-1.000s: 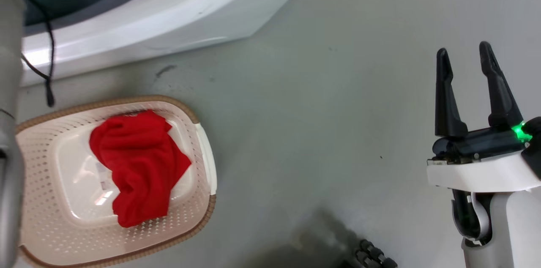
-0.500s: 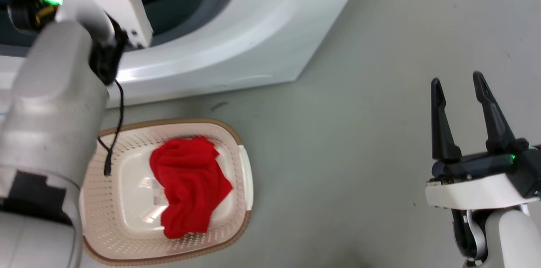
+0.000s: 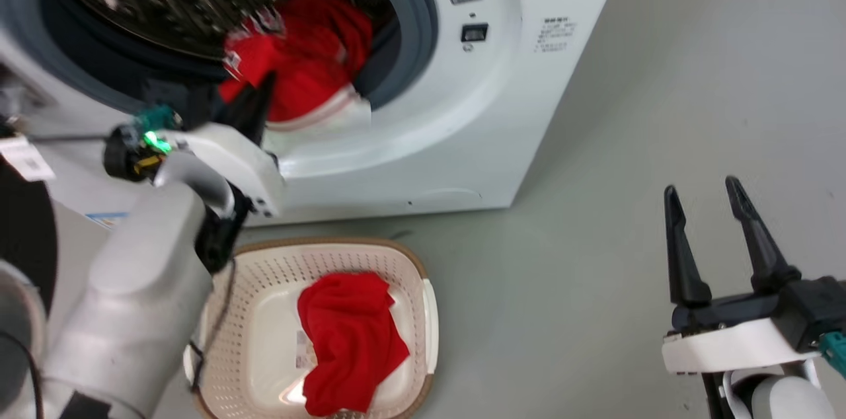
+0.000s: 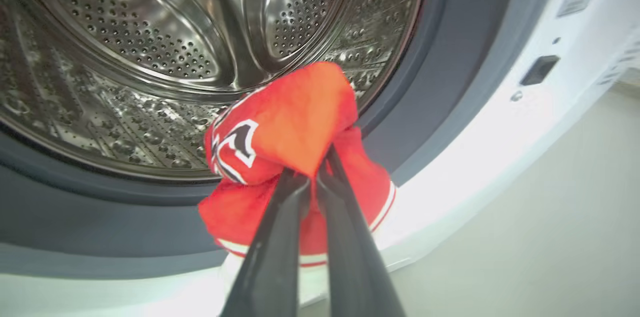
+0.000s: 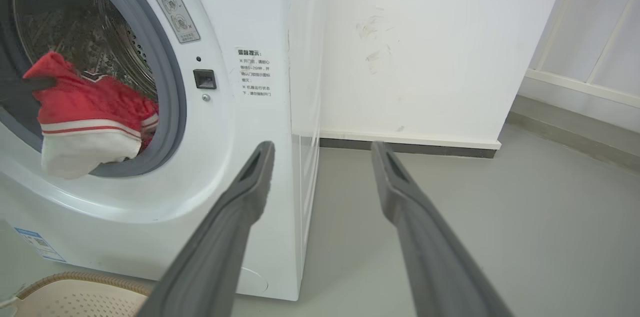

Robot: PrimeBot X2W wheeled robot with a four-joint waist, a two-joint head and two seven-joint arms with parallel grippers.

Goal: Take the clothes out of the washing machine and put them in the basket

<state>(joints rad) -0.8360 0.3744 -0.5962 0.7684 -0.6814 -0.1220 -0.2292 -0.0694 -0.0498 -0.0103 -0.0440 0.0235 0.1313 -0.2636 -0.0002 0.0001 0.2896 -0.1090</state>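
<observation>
Red lettered jersey (image 4: 280,127), clamped by one fold in fingers of left gripper (image 4: 315,169), risked slipping or snagging on grey rubber door ring (image 4: 440,72); fingers of right gripper (image 3: 702,186) stood apart.

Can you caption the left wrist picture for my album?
The left gripper pinches a soft red lettered jersey at the rim of the perforated steel drum.
</observation>
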